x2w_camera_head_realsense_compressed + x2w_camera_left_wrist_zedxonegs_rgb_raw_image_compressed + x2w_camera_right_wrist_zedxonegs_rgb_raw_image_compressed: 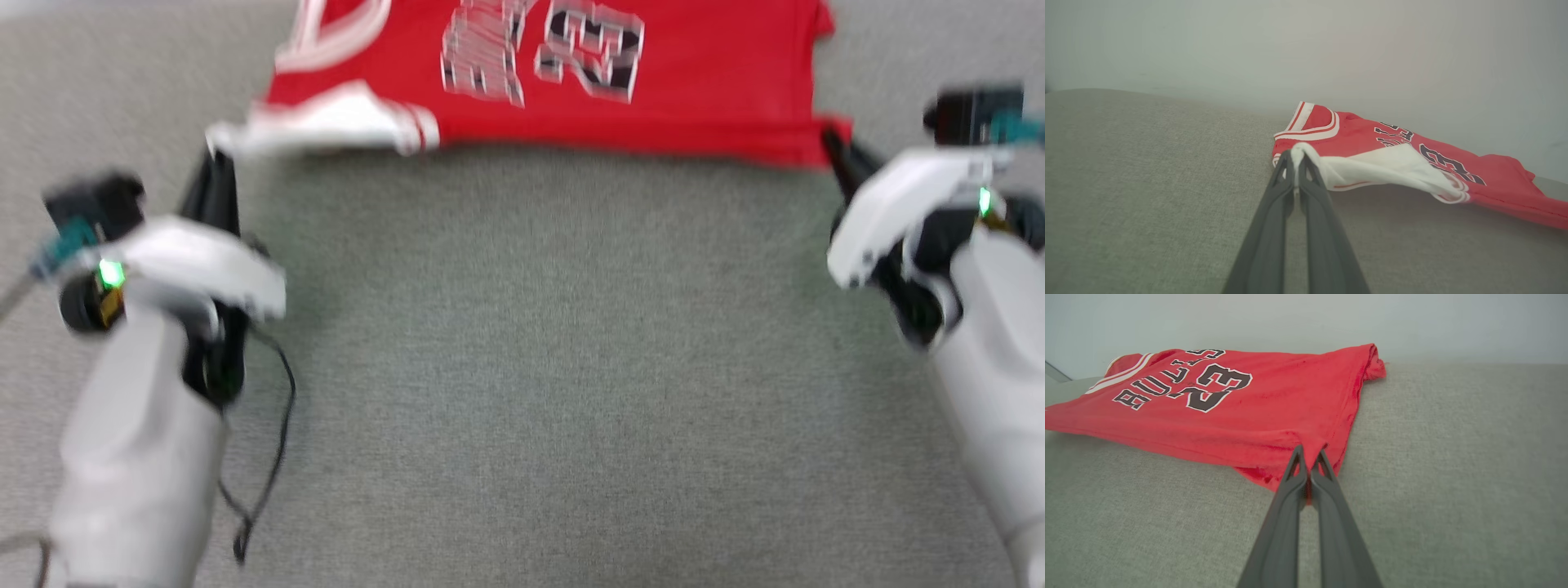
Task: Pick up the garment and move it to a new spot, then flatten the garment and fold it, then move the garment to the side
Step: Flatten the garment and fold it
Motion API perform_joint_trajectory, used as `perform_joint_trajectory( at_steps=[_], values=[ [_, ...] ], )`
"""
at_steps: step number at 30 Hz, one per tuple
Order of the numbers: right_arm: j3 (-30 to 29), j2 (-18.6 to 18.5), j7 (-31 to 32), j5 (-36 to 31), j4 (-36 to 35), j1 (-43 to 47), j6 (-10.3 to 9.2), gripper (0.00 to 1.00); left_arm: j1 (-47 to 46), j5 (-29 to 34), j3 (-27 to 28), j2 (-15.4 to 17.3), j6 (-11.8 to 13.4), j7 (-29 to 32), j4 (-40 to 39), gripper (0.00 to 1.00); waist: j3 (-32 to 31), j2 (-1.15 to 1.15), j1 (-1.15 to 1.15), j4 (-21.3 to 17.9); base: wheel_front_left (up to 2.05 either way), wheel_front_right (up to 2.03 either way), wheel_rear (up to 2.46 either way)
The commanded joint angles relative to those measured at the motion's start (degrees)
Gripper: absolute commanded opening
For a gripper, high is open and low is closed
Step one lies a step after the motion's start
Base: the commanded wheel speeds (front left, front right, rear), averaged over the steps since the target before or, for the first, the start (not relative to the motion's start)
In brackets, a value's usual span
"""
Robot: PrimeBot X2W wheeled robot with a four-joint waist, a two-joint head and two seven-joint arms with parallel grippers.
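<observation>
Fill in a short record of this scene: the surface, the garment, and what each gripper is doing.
surface: grey woven fabric
garment: red jersey, printed side up, near edge raised off the surface
left gripper: shut on the garment's white sleeve
right gripper: shut on the garment's red bottom corner

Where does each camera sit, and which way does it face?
Head view: on the head, facing down at grey fabric surface and red sports jersey with white sleeves; pale forearms, left gripper, right gripper show.
Left wrist view: on left wrist, along dark fingers shut on white sleeve.
Right wrist view: on right wrist, along fingers shut on red hem corner.
Both wrist views share the jersey's lettering.
</observation>
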Motion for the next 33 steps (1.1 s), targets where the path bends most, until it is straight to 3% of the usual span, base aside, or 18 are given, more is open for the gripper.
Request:
perform_joint_trajectory(
  at_steps=[1,10,16,28,33],
  values=[
    [0.5,-1.2,-0.1,1.9,-0.9,4.3,-0.06,0.0,4.8,0.2,0.6,-0.3,0.1,-0.4,-1.1,0.0,-8.2,0.0,0.0,0.8,0.0,0.0,0.0],
    [1.7,-5.6,0.8,7.8,-9.8,25.1,-0.07,0.0,28.3,-0.6,1.5,1.3,3.9,1.3,-10.0,0.0,-19.0,0.0,0.0,0.7,0.0,0.0,0.0],
    [-1.6,-7.0,3.2,8.6,-18.7,38.5,-0.07,0.0,42.5,-1.6,2.1,3.0,9.6,6.9,-23.2,0.0,-22.6,0.0,0.0,0.7,0.0,0.0,0.0],
    [-18.5,-1.5,18.4,2.2,-42.2,63.0,-0.08,0.0,62.2,-2.9,4.7,6.7,21.4,18.4,-51.6,0.0,-23.5,0.0,0.0,1.3,0.0,0.0,0.0],
    [-24.5,2.5,25.5,-2.0,-51.5,67.2,-0.08,0.0,64.5,-2.7,4.8,8.0,23.9,21.9,-58.8,0.0,-23.4,0.0,0.0,1.3,0.0,0.0,0.0]
  ],
)
